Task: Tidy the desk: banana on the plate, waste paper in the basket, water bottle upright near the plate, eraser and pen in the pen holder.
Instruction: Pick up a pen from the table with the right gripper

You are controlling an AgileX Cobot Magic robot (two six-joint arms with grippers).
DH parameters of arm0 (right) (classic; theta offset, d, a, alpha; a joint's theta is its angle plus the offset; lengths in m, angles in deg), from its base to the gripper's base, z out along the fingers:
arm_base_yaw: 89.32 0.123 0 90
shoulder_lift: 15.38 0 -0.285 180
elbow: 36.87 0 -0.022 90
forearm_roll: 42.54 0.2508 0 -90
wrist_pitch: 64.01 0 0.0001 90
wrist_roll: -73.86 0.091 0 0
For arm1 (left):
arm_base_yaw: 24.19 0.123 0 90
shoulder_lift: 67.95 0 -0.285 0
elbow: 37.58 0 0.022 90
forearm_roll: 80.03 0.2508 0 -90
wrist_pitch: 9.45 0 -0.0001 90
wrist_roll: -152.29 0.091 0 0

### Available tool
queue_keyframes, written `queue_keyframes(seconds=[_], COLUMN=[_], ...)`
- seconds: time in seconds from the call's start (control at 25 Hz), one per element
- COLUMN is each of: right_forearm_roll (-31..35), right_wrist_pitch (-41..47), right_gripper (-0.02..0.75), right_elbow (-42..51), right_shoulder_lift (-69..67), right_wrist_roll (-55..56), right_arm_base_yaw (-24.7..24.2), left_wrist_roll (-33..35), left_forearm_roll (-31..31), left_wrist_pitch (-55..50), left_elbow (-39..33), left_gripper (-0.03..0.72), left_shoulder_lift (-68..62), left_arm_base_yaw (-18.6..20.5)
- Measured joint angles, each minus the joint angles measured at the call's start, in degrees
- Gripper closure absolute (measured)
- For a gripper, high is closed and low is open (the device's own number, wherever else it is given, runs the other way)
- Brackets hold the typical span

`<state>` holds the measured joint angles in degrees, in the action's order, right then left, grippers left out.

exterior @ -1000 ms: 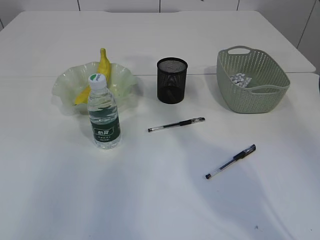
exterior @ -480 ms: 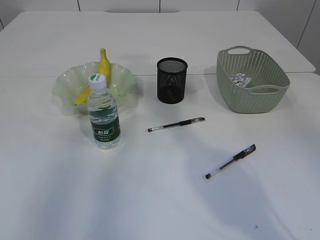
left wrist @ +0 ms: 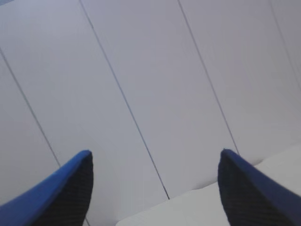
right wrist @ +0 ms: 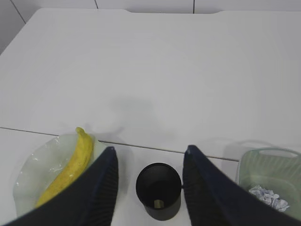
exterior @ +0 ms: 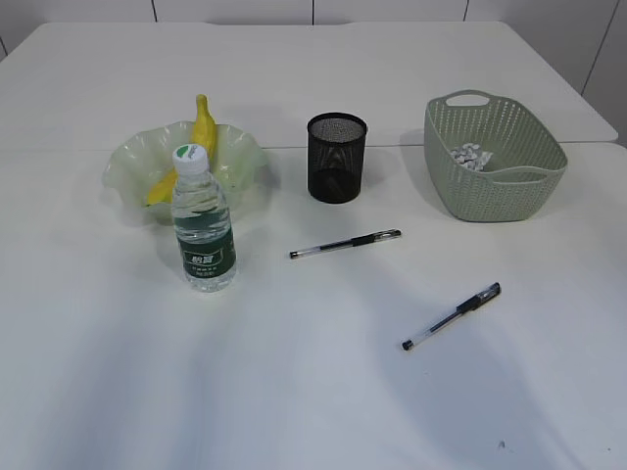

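Two pens (exterior: 345, 244) are left in front of the pen holder (exterior: 337, 157), though they belong inside it. Both grippers (left wrist: 155, 188) (right wrist: 150, 188) are held apart, empty.

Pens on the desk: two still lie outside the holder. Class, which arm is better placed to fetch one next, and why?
Probably the right. Its wrist camera looks down over the pen holder, near where the pens lie, with jaws open. The left wrist view shows mostly wall panels, so that arm seems pointed away from the desk.
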<state>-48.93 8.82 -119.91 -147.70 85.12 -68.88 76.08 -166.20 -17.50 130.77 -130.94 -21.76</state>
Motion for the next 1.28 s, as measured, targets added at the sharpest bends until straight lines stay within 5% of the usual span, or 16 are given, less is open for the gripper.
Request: queue_keyframes(seconds=[0.44,1.28], right_forearm_roll=[5.7,5.6], right_wrist_pitch=[0.1,0.2], right_gripper=[0.400,0.400], right_elbow=[0.0,0.9], right_shoulder_lift=[1.2,14.9], right_wrist_roll=[-6.1,-11.3], right_arm_base_yaw=[0.0,0.0], left_wrist_roll=[-0.1,-0.1], left_forearm_roll=[-5.8,-8.7], left_wrist_pitch=[15.8,16.8], left_elbow=[0.0,0.0], left_gripper=[0.099,0.099], left_shoulder_lift=[4.6,5.2], left_arm_base_yaw=[0.0,0.1])
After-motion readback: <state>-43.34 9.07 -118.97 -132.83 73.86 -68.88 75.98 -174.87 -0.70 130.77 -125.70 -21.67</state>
